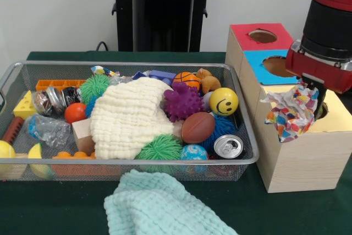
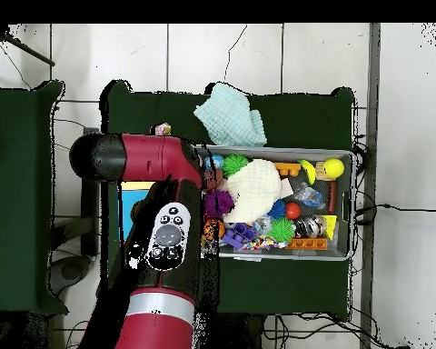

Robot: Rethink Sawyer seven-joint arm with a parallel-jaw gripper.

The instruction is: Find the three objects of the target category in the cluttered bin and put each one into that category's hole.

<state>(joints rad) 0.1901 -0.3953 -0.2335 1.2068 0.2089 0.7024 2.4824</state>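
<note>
Holding a polka-dot bag (image 1: 291, 111) in the gripper (image 1: 311, 93), pinched at the bag's upper right, most of it drooping toward 7 o'clock. Hanging beside the yellow-topped hole (image 1: 323, 109), which peeks out just at 3 o'clock of the bag. Bag's long axis running roughly vertical, its lower end draped over the pale wooden box (image 1: 300, 160) front edge. Next move, by judgement: shifting toward 3 o'clock, then letting go. Wire-mesh bin (image 1: 137, 160) lying well off at 9 o'clock on the bench (image 1: 49, 207).

Silver wire-mesh bin (image 1: 137, 65); matt waffle cloth (image 1: 129, 116) at its centre; shiny metal can (image 1: 227, 146) at 4 o'clock; pale wooden box (image 1: 300, 160); crinkly bag (image 1: 290, 111).
</note>
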